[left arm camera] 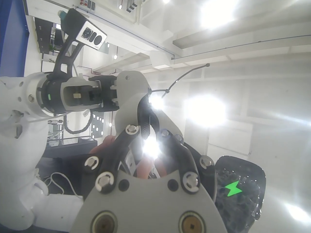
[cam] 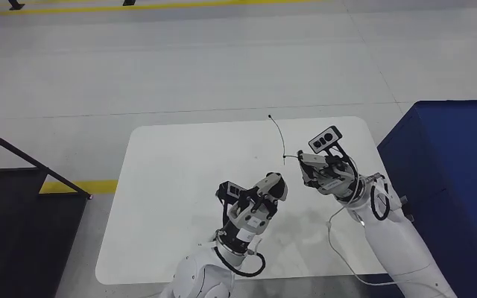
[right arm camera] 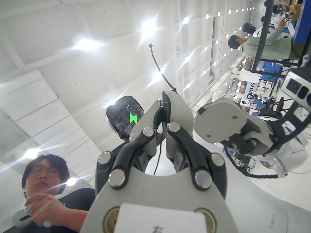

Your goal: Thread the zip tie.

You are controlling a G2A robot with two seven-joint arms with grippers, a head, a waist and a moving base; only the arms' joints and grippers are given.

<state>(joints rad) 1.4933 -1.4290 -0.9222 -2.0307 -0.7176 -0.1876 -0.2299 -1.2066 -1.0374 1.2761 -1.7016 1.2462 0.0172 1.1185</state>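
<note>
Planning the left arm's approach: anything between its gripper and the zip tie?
Nothing visible. The zip tie, clamped in the right gripper, sticks out freely; only open space lies between it and the left gripper.

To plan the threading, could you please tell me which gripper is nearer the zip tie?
Right. The right gripper has its jaws shut on the zip tie; the left gripper is beside it, not touching.
</note>
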